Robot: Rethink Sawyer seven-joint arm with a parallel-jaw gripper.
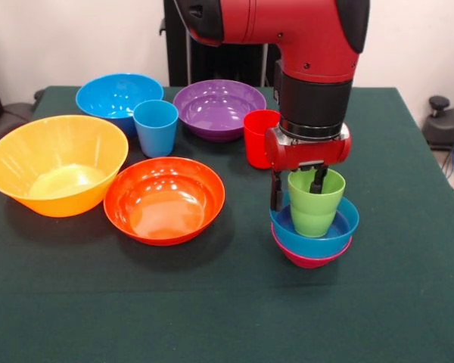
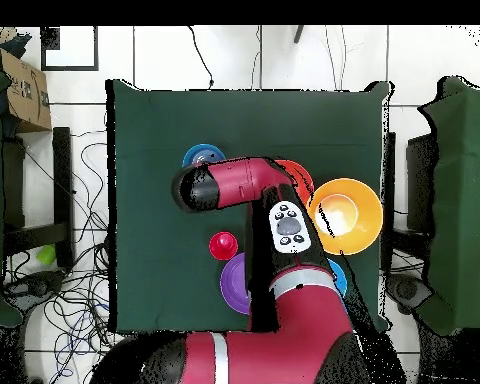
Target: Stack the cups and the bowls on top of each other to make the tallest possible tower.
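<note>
Straddling the green cup's (image 1: 315, 201) rim, the end effector (image 1: 296, 187).

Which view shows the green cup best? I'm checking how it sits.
The front view: the green cup stands upright in the small blue bowl, the gripper at its rim. Overhead, the arm hides it.

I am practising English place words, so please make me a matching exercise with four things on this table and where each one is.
Things:
1. green cup
2. small blue bowl
3. light blue cup
4. red cup

Places:
A. inside the magenta bowl
B. behind the gripper
C. inside the small blue bowl
D. in front of the large blue bowl

Pairs: 1-C, 2-A, 3-D, 4-B
</note>
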